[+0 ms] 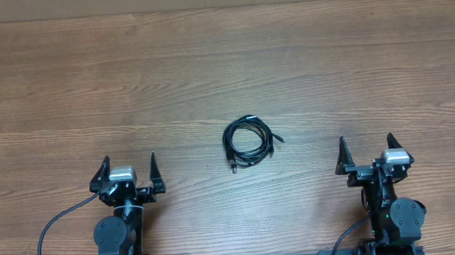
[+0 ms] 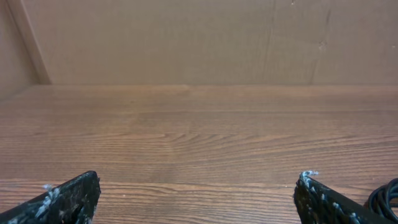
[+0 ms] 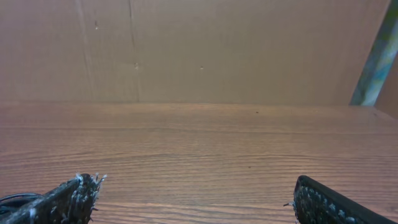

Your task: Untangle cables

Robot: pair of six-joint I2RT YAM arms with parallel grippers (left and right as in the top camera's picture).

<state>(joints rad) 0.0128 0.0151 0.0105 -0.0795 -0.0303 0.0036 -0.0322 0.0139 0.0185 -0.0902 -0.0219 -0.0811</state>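
The cables [image 1: 247, 140] lie as one small black coiled bundle on the wooden table [image 1: 225, 74], near the middle, with plug ends sticking out at its lower left and right. A bit of the bundle shows at the right edge of the left wrist view [image 2: 384, 198] and at the left edge of the right wrist view [image 3: 13, 201]. My left gripper [image 1: 129, 164] is open and empty, left of and nearer than the bundle. My right gripper [image 1: 367, 146] is open and empty, to the bundle's right. Both are well apart from it.
Thicker black robot cables run from the arm bases at the front left [image 1: 51, 227] and front right [image 1: 344, 238]. A brown cardboard wall [image 2: 199, 37] stands along the table's far edge.
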